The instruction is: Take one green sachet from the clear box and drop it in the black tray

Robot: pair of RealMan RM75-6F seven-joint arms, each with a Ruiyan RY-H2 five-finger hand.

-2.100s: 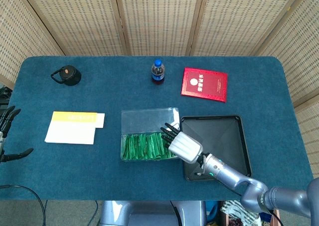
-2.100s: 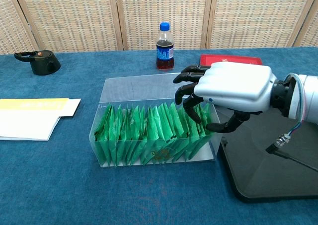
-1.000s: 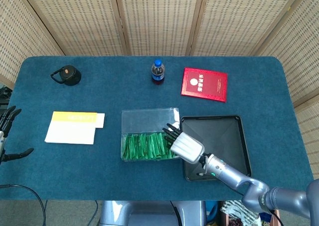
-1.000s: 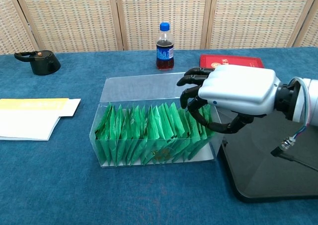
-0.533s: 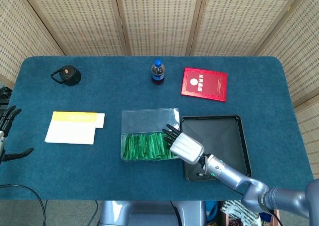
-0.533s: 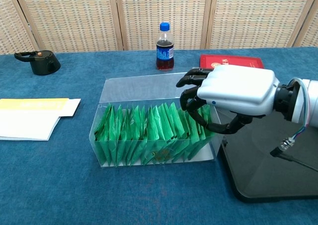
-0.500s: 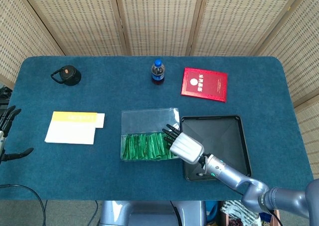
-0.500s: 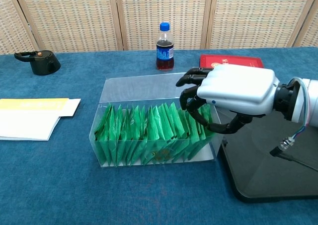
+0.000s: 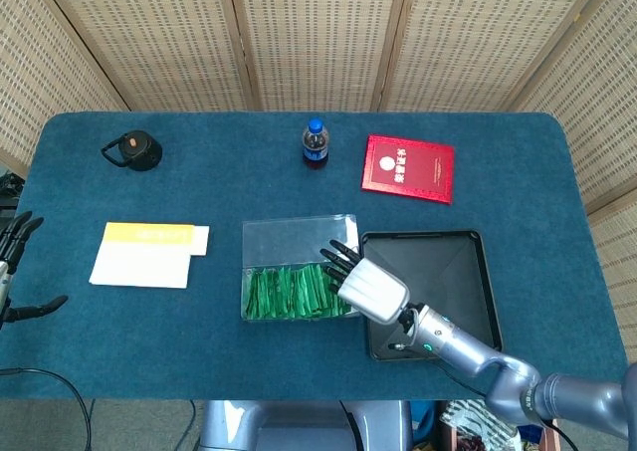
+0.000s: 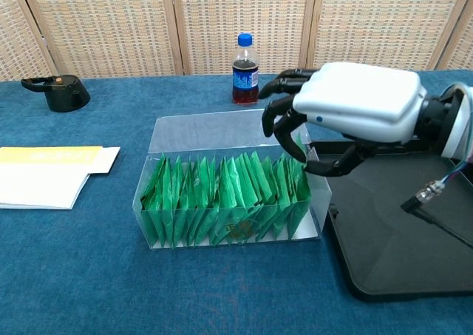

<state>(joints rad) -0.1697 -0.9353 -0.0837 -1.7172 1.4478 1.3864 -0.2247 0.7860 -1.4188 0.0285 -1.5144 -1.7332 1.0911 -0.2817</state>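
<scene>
We're at the picking step, one sachet already pinched. The black tray (image 10: 414,239) waits bare just right of the clear box (image 10: 185,132), where the green sachets (image 10: 222,194) stand packed in a row. Our right hand (image 10: 347,113) hovers over the box's right end, fingers curled, holding a green sachet. Next, we judge, it must lift the sachet clear of the box. The head view alone shows our left hand (image 9: 15,267) idle at the table edge, fingers spread; the chest view alone shows the clearance above the sachets.
</scene>
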